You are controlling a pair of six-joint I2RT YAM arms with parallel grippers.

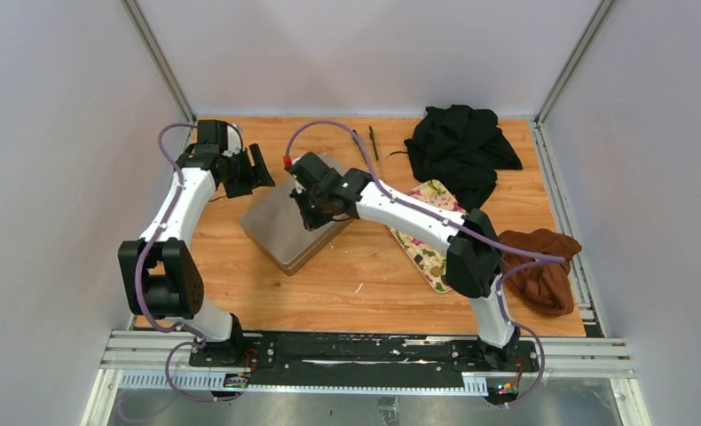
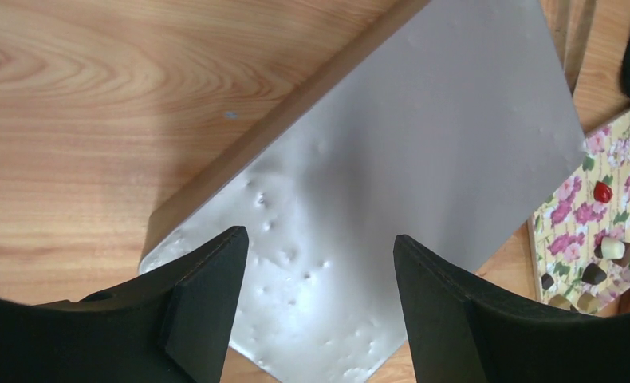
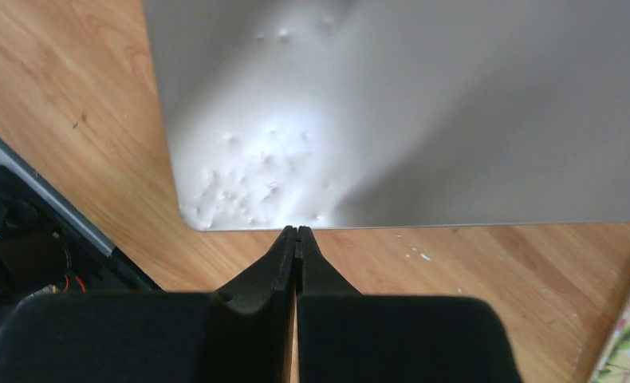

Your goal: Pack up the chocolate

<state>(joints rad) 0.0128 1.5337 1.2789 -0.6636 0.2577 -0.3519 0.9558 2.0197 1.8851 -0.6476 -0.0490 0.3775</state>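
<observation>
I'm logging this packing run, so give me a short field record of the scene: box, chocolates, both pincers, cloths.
box: grey, closed, dented top, on the left half of the wooden table
chocolates: small dark pieces lying on the flowered tray beside the box
left pincer: open, empty, pointing at a corner of the box
right pincer: shut, empty, tips at the box's edge
black cloth: far right corner of the table
brown cloth: right edge of the table
</observation>
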